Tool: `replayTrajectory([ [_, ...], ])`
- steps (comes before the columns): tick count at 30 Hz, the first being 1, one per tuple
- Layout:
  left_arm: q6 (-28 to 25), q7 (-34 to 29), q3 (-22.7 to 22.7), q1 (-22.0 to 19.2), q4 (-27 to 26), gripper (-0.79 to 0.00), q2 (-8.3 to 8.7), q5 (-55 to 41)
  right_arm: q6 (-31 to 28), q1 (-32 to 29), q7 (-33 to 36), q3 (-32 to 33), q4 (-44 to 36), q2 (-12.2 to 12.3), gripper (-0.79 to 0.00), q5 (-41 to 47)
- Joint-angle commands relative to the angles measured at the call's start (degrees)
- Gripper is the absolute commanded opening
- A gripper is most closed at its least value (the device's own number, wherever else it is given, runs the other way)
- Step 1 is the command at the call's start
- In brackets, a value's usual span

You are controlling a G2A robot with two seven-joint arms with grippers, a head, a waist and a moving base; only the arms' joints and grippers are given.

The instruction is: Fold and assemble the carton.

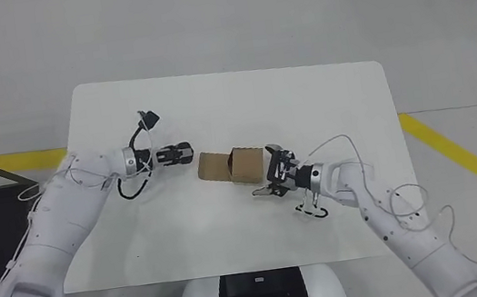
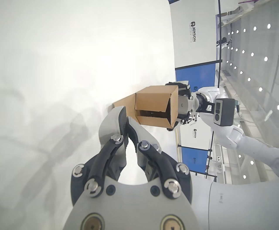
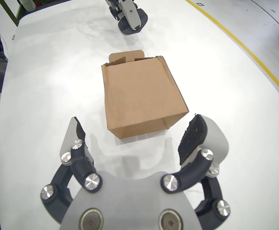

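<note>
One carton (image 1: pixel 232 165) (image 2: pixel 154 104) (image 3: pixel 139 91) of brown cardboard is seen, laid on its side near the middle of the white surface (image 1: pixel 304 93). Its body is already squared up into a box. At one end it is open, and a flap (image 1: pixel 212 164) (image 3: pixel 126 55) is spread flat on the surface.

Two end effectors are counted, one at each end of the carton. The left end effector (image 1: pixel 186 152) (image 2: pixel 126 122) (image 3: pixel 130 21) is clenched with nothing between its fingers. It is held low over the surface, near the flap and pointed at the open end, but apart from it. The right end effector (image 1: pixel 272 178) (image 2: pixel 183 104) (image 3: pixel 136 126) is released, its fingers spread wide, and is placed just beside the opposite end. The cardboard is not touched there.

Nothing is set between either end effector and the carton. Beyond the surface, a yellow line (image 1: pixel 459 150) is marked on the grey floor (image 1: pixel 220 13).
</note>
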Motion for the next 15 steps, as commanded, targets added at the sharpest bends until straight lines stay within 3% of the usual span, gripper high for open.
replayTrajectory([
  [1, 0.5, -0.2, 0.6, 0.0, -0.1, -0.785, -0.25, 0.7, 0.2, 0.3, -0.2, -0.3, 0.5, -0.1, 0.0, 0.0],
  [15, 1.9, 1.2, 3.2, -1.9, 2.7, -0.785, -2.06, 4.7, 1.7, 1.3, -1.1, -1.4, 2.4, -0.4, 0.0, -0.3],
])
